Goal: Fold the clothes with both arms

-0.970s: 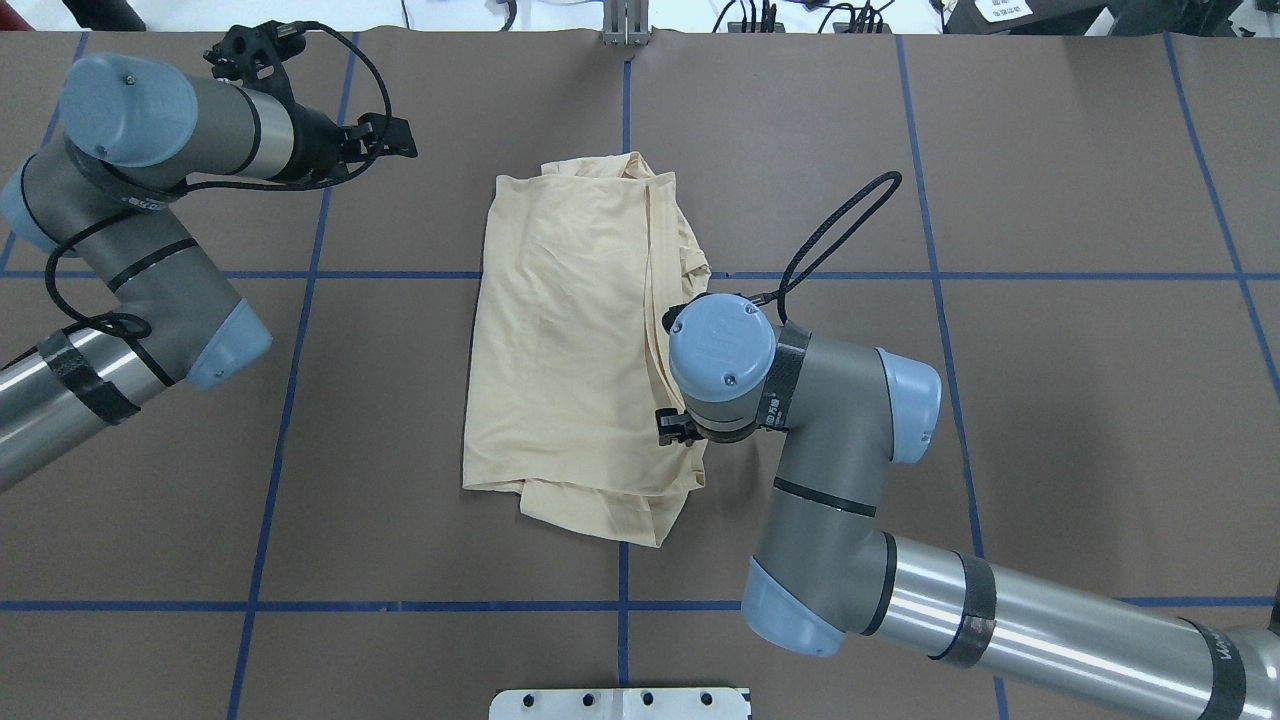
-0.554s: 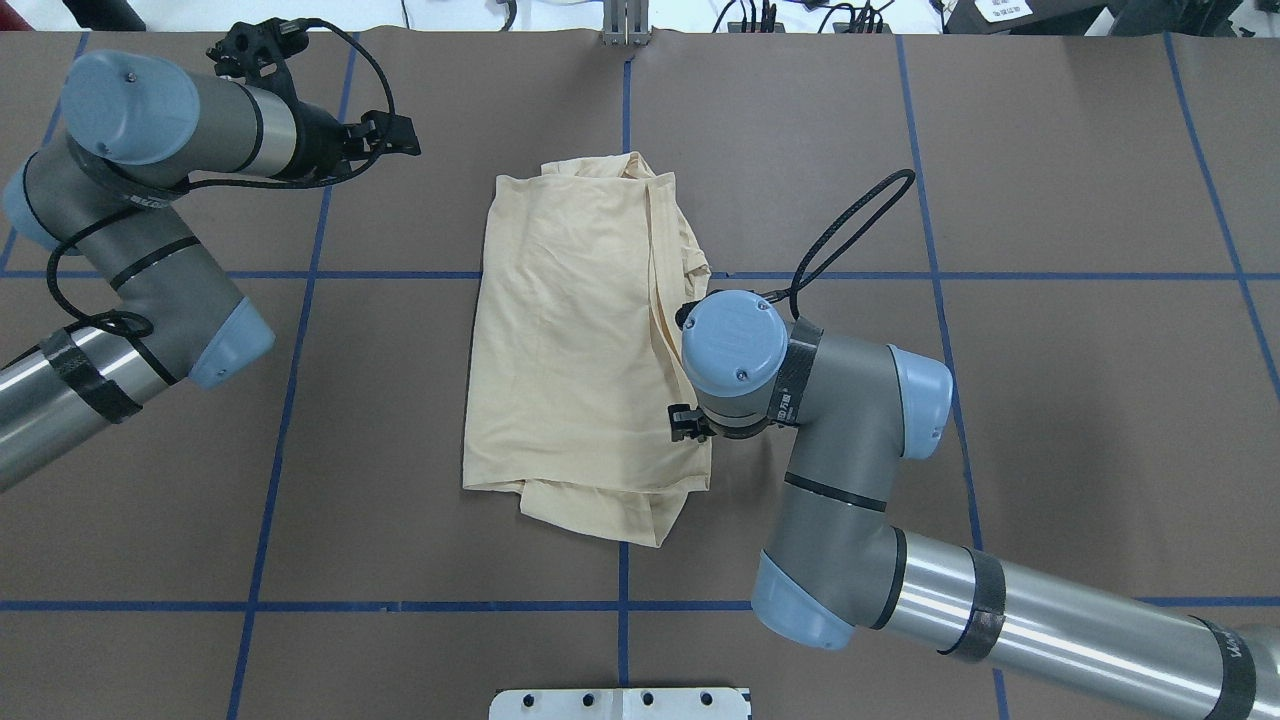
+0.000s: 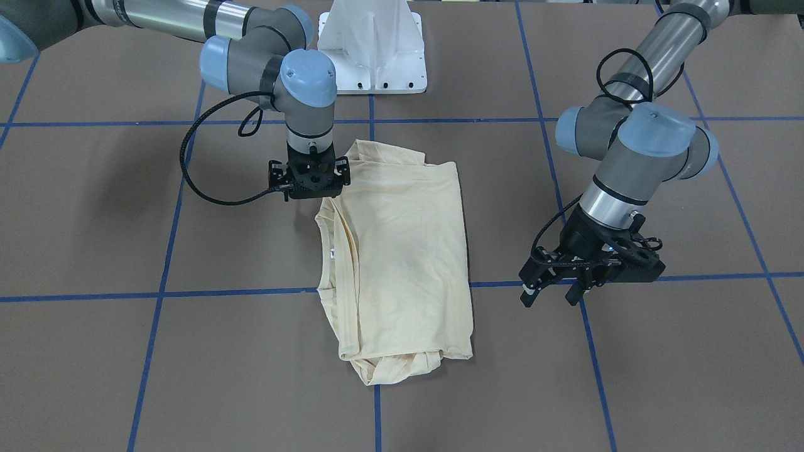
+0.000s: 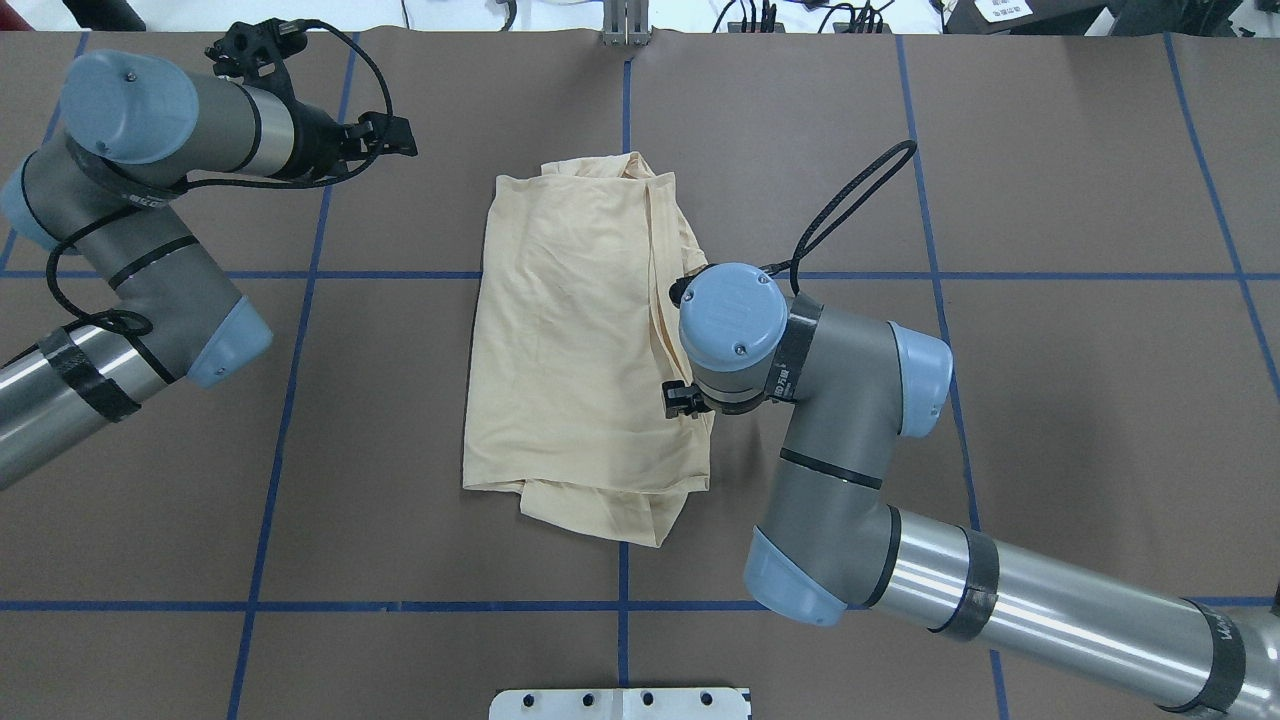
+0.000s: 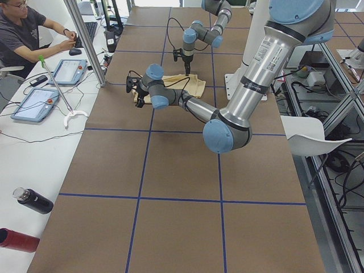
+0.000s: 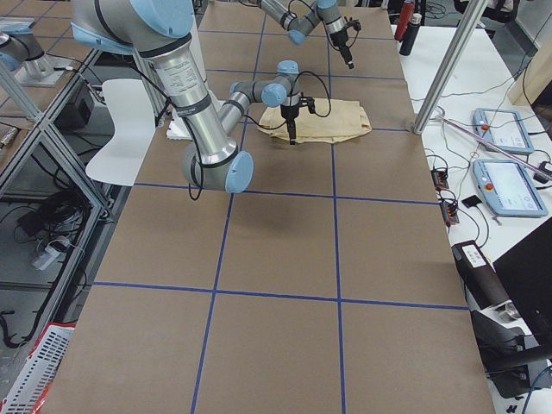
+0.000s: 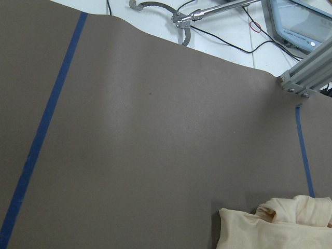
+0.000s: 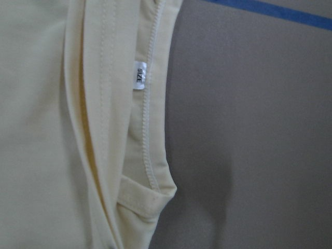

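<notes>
On the table [image 4: 1050,420], folded T-shirt [image 4: 570,340].

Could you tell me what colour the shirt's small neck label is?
The label is white with dark lettering, clearest in the right wrist view.

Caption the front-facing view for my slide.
Right pincer above the edge of the folded cream shirt; left pincer open, off to the side over the table.

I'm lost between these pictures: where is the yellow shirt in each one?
Front-facing: shirt at centre.
Overhead: shirt at centre.
Exterior left: shirt far off, top middle.
Exterior right: shirt far off, top middle.
Left wrist: shirt in bottom right corner.
Right wrist: shirt fills the left half.
Shared landmark: blue tape lines crossing under the shirt.
</notes>
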Controlling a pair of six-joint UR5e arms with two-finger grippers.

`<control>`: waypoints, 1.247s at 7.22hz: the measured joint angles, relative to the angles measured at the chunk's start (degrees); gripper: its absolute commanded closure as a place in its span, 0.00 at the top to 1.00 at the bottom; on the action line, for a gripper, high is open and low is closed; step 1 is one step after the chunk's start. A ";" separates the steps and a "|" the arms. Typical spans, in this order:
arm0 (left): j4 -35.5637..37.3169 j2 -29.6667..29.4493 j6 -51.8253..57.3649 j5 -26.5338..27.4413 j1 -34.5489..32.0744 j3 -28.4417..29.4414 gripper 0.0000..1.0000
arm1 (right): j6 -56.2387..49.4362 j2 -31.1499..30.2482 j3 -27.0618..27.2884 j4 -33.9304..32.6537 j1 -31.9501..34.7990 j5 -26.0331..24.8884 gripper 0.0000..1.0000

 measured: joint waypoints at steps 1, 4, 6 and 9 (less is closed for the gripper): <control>0.01 -0.03 0.66 0.02 -0.19 0.12 1.00 | -1.06 2.06 -2.17 0.13 0.63 -0.12 1.00; 0.00 -0.13 1.08 0.03 -0.34 0.24 1.00 | -2.03 7.57 -11.52 6.28 1.78 -0.37 1.00; -0.06 -0.21 1.04 0.03 -0.43 0.24 1.00 | -2.64 8.11 -15.17 9.88 2.31 -0.30 1.00; -0.07 -0.24 1.01 0.03 -0.48 0.30 1.00 | -4.09 7.94 -15.82 9.82 4.73 2.38 1.00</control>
